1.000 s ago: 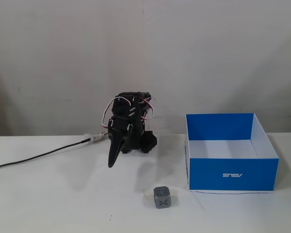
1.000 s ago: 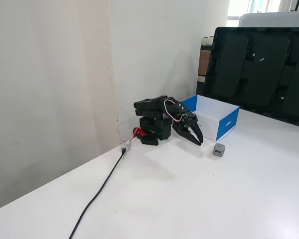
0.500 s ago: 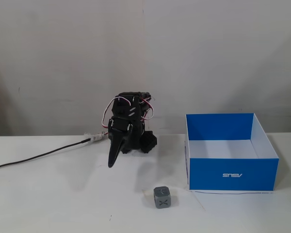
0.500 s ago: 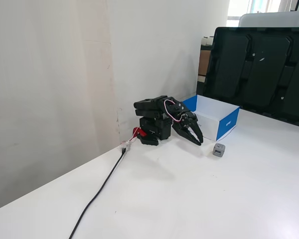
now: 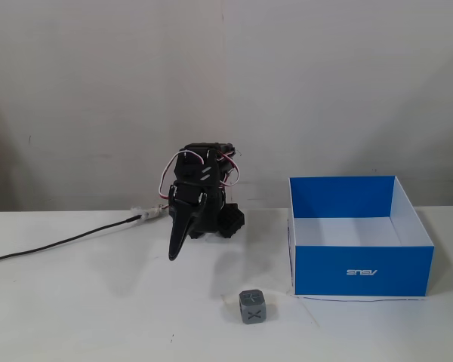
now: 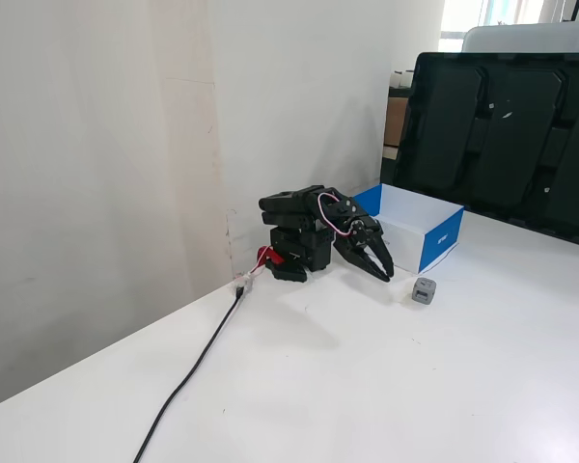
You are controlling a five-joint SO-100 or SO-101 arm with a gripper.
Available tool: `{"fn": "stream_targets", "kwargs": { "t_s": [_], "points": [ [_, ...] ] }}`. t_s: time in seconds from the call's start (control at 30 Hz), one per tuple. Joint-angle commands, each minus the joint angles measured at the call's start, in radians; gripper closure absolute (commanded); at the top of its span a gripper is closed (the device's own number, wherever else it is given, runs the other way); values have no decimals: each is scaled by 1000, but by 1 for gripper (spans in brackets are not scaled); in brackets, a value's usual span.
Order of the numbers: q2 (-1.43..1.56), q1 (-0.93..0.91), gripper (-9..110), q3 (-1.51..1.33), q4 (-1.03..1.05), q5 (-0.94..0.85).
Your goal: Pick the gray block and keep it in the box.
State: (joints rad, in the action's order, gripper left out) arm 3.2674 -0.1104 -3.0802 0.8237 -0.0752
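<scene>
Spanning both fixed views: white table (image 5: 75,317), black cable (image 6: 188,371) trailing across it to arm base. Blue box (image 5: 360,270) at right of a fixed view, white inside, nothing in it. Folded black arm (image 5: 204,197), gripper (image 6: 382,271) pointing down, jaws slightly parted, gripping nothing. Gray block (image 5: 253,307) on table, near box's front corner, apart from gripper.

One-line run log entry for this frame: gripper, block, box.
gripper: folded low by base, holding nothing, jaw state unclear | gray block: on table, outside box, in front of its left corner | box: empty | phase: pre-grasp
</scene>
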Motion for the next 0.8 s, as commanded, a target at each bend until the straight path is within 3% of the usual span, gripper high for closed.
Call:
{"fn": "stream_targets", "kwargs": {
  "t_s": [0.0, 0.5, 0.7, 0.77],
  "points": [
    [163, -8, 101, -58, -25, 2],
    [163, 123, 101, -38, 18, -12],
    [133, 175, 101, 166, 163, 2],
    [-66, 187, 101, 285, 163, 5]
  ]
}}
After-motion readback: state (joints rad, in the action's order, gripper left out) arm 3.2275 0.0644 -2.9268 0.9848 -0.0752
